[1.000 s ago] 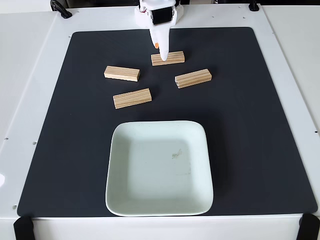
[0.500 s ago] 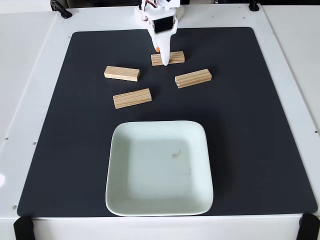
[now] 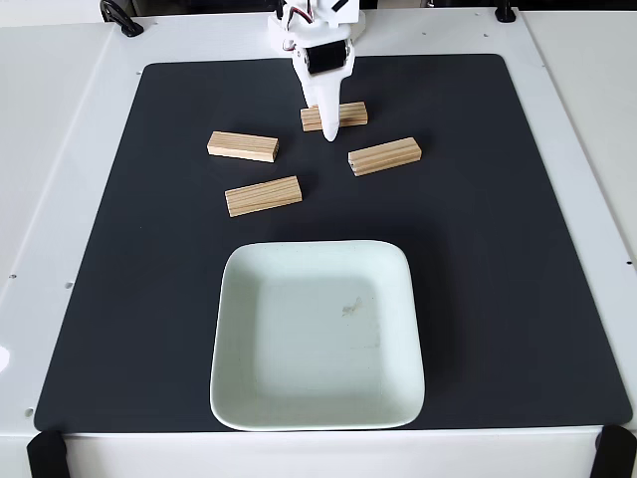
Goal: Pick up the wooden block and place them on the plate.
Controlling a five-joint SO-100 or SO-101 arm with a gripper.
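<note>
Gripper [image 3: 327,127] over far wooden block [image 3: 350,115]; plate [image 3: 317,335] holds no blocks.

The gripper [image 3: 328,129] now sits lower in the frame than before. A second ago its tip was near the bottom edge of the top wooden block [image 3: 334,116]. Now the tip reaches past the block's bottom edge and covers its middle. It may be lower down too, but that is hard to tell.
</note>
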